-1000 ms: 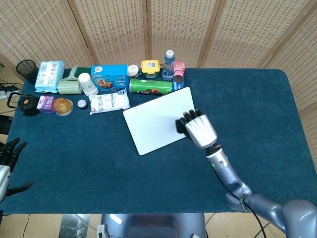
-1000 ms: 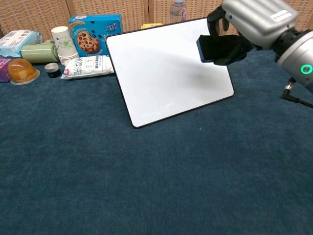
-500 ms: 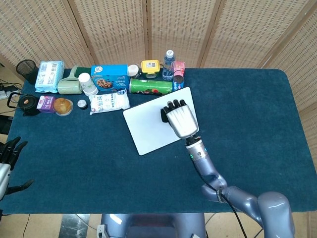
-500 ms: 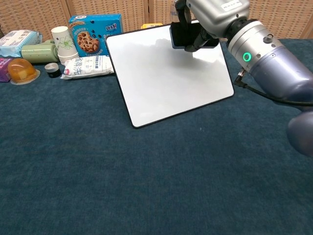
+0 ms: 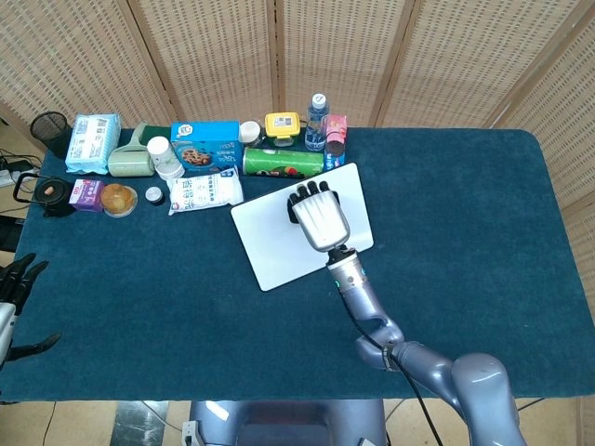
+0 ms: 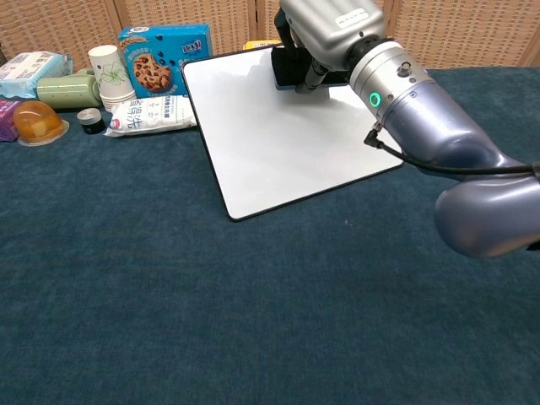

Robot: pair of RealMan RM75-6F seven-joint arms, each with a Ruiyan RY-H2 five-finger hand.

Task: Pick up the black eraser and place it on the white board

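Head view is looking steeply down from high, taking in the whole worktop (image 5: 483,232) and screen behind. Chest view is sitting low and close, facing forward across it. Both are sharing the white board (image 5: 270,237) (image 6: 278,143).

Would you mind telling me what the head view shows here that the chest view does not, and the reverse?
Only the head view shows the left robot hand at the table's left edge, holding nothing, plus the green can and black cup at the back. Only the chest view shows the black eraser clearly, gripped under the right robot hand. Both show that robot hand over the white board, the cookie box and the blue tablecloth.
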